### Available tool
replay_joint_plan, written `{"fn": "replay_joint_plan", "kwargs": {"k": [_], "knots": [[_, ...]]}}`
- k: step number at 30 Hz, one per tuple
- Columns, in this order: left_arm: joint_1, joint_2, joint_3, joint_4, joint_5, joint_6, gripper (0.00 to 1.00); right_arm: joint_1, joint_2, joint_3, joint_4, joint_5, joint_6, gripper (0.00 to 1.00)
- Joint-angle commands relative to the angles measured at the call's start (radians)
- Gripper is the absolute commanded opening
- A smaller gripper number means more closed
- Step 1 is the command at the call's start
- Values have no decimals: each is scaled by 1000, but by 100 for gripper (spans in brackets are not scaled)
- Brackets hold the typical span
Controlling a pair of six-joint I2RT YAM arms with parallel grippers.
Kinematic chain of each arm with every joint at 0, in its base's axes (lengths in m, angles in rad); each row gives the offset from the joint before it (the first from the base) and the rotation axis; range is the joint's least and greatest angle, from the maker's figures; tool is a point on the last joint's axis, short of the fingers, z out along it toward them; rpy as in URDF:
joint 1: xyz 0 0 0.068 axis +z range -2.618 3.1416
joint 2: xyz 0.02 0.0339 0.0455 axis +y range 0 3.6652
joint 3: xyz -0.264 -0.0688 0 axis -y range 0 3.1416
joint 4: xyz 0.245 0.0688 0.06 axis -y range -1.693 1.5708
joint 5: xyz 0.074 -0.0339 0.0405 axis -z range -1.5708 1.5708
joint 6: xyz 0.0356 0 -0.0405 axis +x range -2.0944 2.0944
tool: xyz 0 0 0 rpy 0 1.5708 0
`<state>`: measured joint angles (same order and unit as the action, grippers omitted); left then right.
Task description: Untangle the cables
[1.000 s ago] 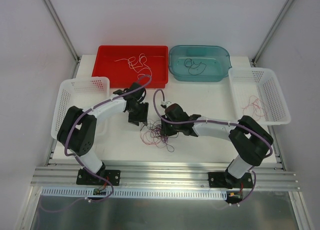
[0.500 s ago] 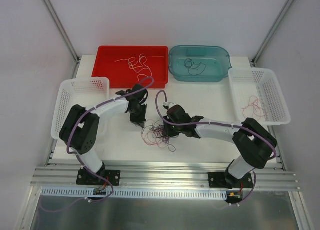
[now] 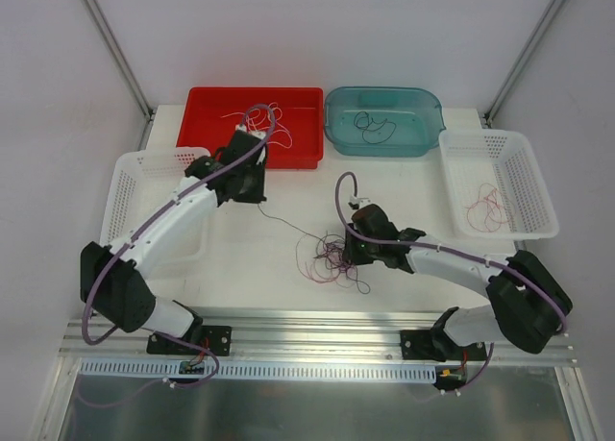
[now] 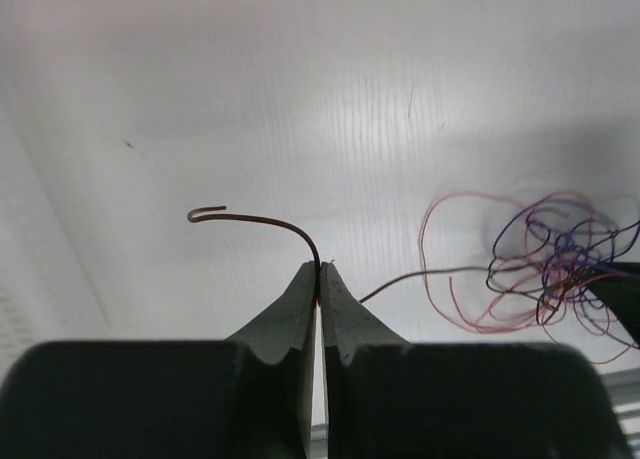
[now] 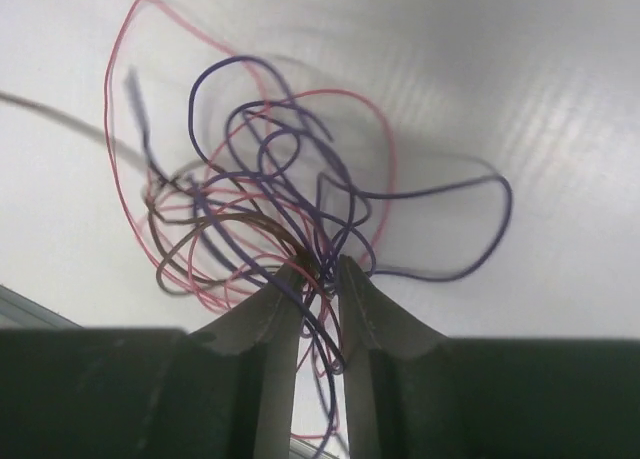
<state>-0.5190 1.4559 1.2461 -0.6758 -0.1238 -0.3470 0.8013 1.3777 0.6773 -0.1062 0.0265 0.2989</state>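
The left gripper (image 4: 320,271) is pinching one dark wire (image 4: 262,220) stretching out left of the tangle (image 3: 332,258), whose strands the right gripper (image 5: 324,271) is clamping.

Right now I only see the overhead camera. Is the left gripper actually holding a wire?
Observer: Yes, its wrist camera shows the left gripper shut on a dark wire, right at the fingertips.
Operator: How much sticks out past the grip?
Observer: A short curved piece ending in a small hook.
Operator: And the other arm?
Observer: Its wrist camera shows the right gripper pinching purple and pink strands where the tangle bunches together.
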Motion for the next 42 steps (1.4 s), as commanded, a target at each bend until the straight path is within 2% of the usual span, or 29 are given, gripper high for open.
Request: {"fn": "replay_joint_plan", "kwargs": {"k": [1,6,13,22,25,30,32,37,42], "knots": [[19,-114,201,-99,-177,75,0,-36,-80,-36,-84,50,36,25],[22,-161,439,-153,-252,137,0,-120,-152,-85,-141,46,51,25],[24,-132,780,-205,-306,200,0,-255,-238,-130,-211,12,62,25],[28,-77,992,-214,-433,298,0,-395,-321,-134,-319,18,63,23],[30,-69,1027,-211,-424,296,0,-432,-335,-131,-332,10,57,22],[30,-88,923,-211,-309,247,0,-435,-373,-88,-381,55,19,22],[28,-111,811,-211,-255,195,0,-435,-385,-59,-409,85,-9,23],[22,-144,499,-168,42,63,0,-413,-431,17,-441,29,-115,32],[-42,-157,226,-44,122,-30,0,-285,-439,138,-469,29,-210,43]]}}
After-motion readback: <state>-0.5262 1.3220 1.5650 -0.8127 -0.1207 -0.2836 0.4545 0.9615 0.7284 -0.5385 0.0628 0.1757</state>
